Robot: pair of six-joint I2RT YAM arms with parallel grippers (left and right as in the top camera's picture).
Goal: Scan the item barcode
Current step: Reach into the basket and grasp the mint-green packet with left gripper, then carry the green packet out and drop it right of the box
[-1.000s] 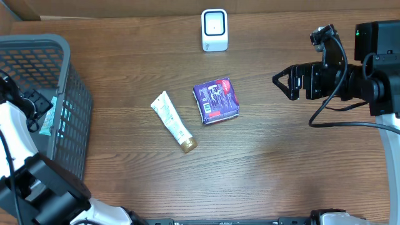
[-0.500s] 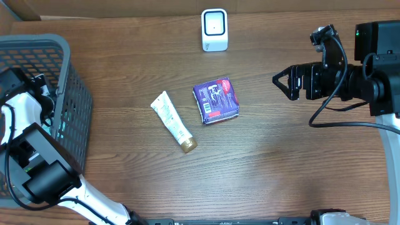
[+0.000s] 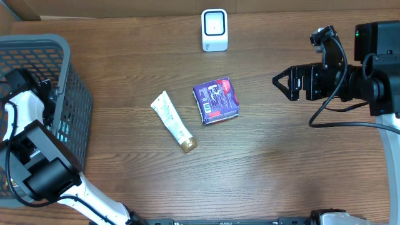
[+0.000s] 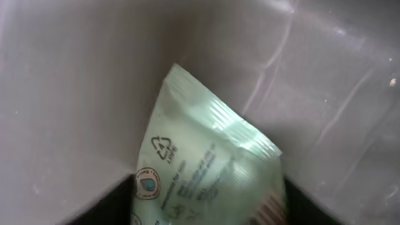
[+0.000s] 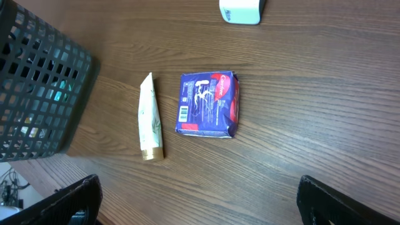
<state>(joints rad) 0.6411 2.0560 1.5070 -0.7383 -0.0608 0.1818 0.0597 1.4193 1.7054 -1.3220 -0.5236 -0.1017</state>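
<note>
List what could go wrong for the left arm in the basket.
1. The green packet lies against the basket wall, so the left gripper could catch the wall or slip off the glossy film.
2. No barcode clearly shows on its visible face; it might reach the scanner wrong side out.

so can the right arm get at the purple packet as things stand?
Probably yes. The right pincer hangs open above the table, and only bare wood lies between it and the purple packet. The tube lies on the packet's far side, out of the way.
</note>
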